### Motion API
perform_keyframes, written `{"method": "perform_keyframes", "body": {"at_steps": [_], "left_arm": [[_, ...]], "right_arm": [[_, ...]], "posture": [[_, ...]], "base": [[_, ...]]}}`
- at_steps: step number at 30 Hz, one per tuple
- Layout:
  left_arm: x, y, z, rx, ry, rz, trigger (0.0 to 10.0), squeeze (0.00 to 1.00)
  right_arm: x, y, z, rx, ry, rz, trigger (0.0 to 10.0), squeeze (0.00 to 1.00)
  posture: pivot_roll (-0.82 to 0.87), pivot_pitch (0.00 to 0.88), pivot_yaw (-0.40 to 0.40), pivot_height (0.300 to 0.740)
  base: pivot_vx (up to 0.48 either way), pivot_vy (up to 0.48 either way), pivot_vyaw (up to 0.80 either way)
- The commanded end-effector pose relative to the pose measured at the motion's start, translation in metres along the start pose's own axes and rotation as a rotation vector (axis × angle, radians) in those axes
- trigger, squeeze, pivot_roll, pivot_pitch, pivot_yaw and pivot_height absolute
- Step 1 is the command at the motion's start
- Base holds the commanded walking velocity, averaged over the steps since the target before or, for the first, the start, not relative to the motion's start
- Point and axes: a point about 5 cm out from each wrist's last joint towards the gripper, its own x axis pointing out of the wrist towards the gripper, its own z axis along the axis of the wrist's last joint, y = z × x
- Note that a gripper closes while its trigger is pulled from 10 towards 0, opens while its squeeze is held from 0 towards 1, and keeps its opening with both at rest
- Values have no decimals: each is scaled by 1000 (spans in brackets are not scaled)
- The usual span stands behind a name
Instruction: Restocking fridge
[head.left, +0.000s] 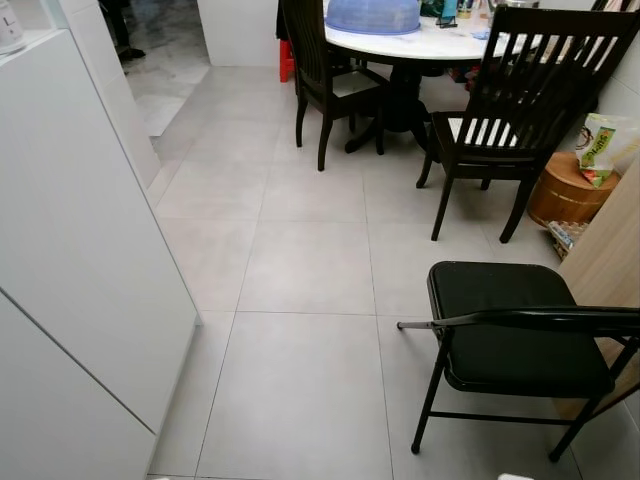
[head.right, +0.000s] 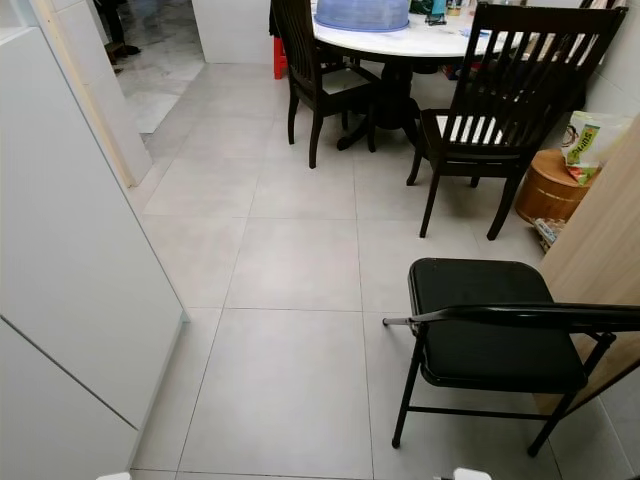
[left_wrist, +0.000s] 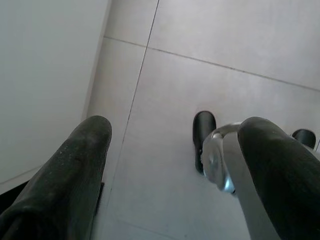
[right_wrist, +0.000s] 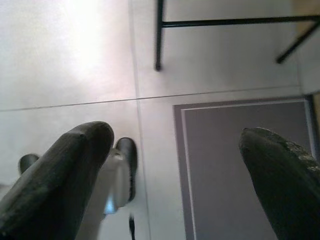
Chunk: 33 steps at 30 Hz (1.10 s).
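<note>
A tall white cabinet (head.left: 80, 250) fills the left side, doors shut, with a thin seam between its left and right door. Both arms hang at my sides. In the left wrist view my left gripper (left_wrist: 175, 135) points down at the grey floor tiles beside the cabinet's base, open, nothing between its fingers (left_wrist: 80, 160). In the right wrist view my right gripper (right_wrist: 177, 137) is also open and empty, above the tiles and a grey mat (right_wrist: 240, 165). A food packet is in view on a wooden tub.
A black folding chair (head.left: 510, 330) stands close on the right against a wooden panel (head.left: 615, 250). Further ahead are a round white table (head.left: 420, 42) with a blue cover (head.left: 372, 14), two dark wooden chairs (head.left: 520, 110), and a wooden tub (head.left: 565, 190). Open tiled floor (head.left: 300, 270) lies ahead.
</note>
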Motion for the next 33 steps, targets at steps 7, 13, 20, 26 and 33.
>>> {"method": "perform_keyframes", "body": {"at_steps": [7,13,20,26,33], "left_arm": [[4,0,16,19,-16,0,10000,0],[6,-2,25,22,-26,0,10000,0],[8,-6,36,22,-35,-1,10000,0],[9,-9,44,18,-55,-13,10000,0],[9,-8,45,7,-61,-6,10000,0]], "right_arm": [[0,-1,-5,87,50,-18,10000,0],[0,-9,-4,138,55,-60,10000,0],[2,-8,2,170,42,-71,10000,0],[4,0,7,196,40,-56,10000,0],[2,5,-3,212,33,-38,10000,0]], "posture": [[-18,0,-27,740],[-26,0,-25,740],[-24,0,-26,740],[-8,0,-36,740],[7,0,-44,740]], "base": [[0,0,0],[0,0,0],[0,0,155],[0,0,764],[0,0,800]]}}
